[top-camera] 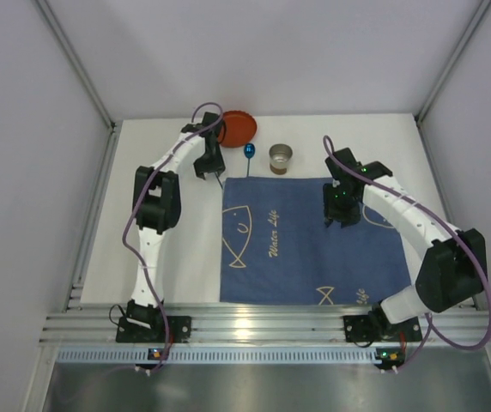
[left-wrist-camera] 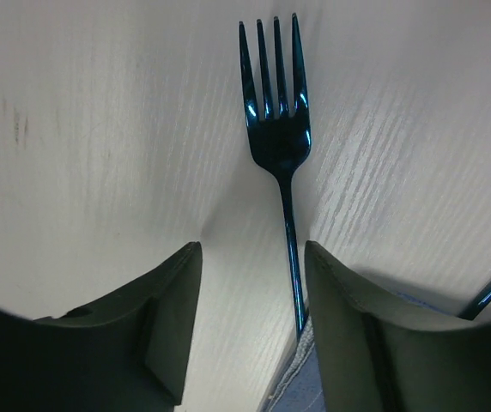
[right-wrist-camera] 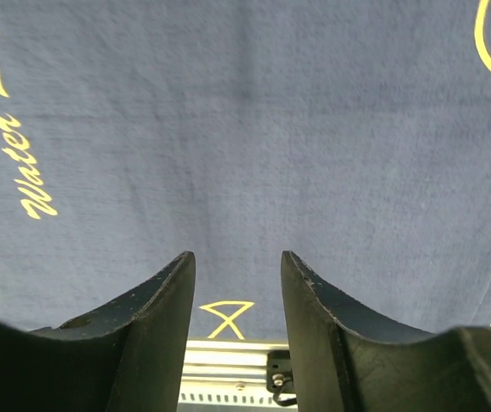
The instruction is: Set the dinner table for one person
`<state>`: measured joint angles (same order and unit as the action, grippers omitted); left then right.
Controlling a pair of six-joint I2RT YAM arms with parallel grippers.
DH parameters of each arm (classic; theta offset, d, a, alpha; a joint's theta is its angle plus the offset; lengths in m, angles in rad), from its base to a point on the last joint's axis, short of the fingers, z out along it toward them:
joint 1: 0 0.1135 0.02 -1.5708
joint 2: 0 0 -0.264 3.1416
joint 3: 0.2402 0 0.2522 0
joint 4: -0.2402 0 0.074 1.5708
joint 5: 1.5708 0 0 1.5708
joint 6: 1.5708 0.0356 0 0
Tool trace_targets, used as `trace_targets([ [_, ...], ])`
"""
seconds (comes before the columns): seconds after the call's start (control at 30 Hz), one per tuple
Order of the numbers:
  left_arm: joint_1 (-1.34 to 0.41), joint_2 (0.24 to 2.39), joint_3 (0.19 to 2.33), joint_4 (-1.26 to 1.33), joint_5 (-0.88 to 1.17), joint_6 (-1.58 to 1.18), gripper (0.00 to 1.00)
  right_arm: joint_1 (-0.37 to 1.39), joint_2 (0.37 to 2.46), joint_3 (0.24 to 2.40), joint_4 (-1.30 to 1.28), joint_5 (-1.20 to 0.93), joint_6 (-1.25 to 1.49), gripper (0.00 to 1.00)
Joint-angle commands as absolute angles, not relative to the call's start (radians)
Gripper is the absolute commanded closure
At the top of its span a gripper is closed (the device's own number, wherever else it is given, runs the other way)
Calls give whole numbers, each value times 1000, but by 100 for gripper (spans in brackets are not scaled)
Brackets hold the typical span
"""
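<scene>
A: Containers?
B: Red plate [top-camera: 239,128] and cup [top-camera: 281,159] are set on the desk [top-camera: 185,257] just beyond the placemat [top-camera: 314,249]. Cup contents cannot be told.
A: Jaws?
B: Left jaws are held apart astride the fork [left-wrist-camera: 278,129] handle at the placemat's far-left corner; no grip is made. Right jaws are narrowly parted over the placemat, nothing held.

We're in a robot lab test cell: plain white panel walls [top-camera: 271,60] box in the dinner table [top-camera: 185,257] from nine round to three o'clock. Down at six o'clock, a slotted aluminium rail [top-camera: 263,324] carries the bolted-down left arm [top-camera: 155,215] and right arm [top-camera: 417,227].
</scene>
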<state>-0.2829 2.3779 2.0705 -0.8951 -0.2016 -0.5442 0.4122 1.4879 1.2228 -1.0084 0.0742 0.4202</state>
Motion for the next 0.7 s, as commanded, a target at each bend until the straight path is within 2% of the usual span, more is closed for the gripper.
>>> trace_targets([
  [0.0, -284, 2381, 2092, -899, -199, -543, 47, 416, 1413, 1203, -1023, 118, 440, 55],
  [0.1, -284, 2391, 2063, -894, -213, -531, 60, 416, 1396, 1178, -1023, 124, 443, 57],
  [0.13, -284, 2393, 2048, -893, -216, -529, 77, 416, 1391, 1172, -1025, 123, 443, 57],
  [0.2, -284, 2401, 2020, -890, -218, -517, 90, 416, 1381, 1155, -1025, 129, 443, 57],
  [0.23, -284, 2404, 2011, -891, -227, -512, 100, 416, 1378, 1151, -1025, 129, 443, 57],
  [0.43, -270, 2370, 1965, -920, -347, -494, 100, 419, 1358, 1144, -991, 77, 427, 58],
  [0.53, -244, 2281, 1950, -907, -344, -494, 100, 440, 1341, 1173, -927, -36, 410, 51],
  [0.57, -242, 2237, 1951, -907, -335, -494, 100, 452, 1339, 1195, -910, -96, 419, 46],
  [0.6, -244, 2215, 1948, -910, -296, -495, 100, 456, 1342, 1203, -861, -132, 431, 30],
  [0.67, -253, 2146, 1939, -910, -250, -505, 100, 468, 1345, 1204, -786, -258, 481, 19],
])
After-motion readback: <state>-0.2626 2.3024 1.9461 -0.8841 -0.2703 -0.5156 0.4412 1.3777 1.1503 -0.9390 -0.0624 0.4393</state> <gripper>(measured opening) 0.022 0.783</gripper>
